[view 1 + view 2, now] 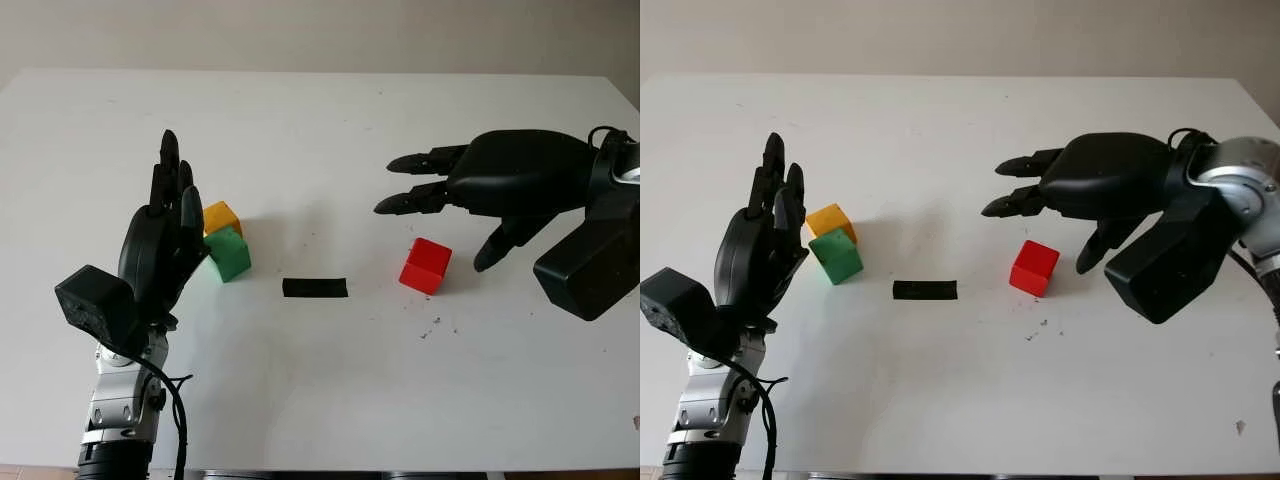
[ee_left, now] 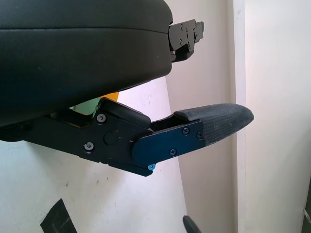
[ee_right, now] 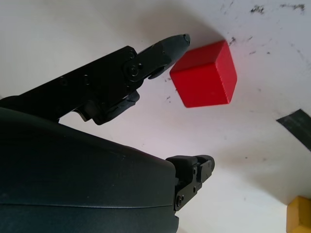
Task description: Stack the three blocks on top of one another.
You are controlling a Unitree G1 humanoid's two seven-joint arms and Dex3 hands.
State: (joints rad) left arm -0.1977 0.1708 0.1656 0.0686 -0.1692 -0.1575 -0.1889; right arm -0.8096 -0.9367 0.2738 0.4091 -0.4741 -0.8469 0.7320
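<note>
Right hand (image 1: 470,205), wide and holding nothing, hovers at one o'clock of red block (image 1: 425,265); left hand (image 1: 165,235), wide, stands at nine o'clock of green block (image 1: 229,254) and yellow block (image 1: 221,217).

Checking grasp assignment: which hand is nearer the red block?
Right. The right hand hovers open just above and beside the red block, thumb close to it. The left hand is across the table, open, next to the green block and yellow block.
</note>
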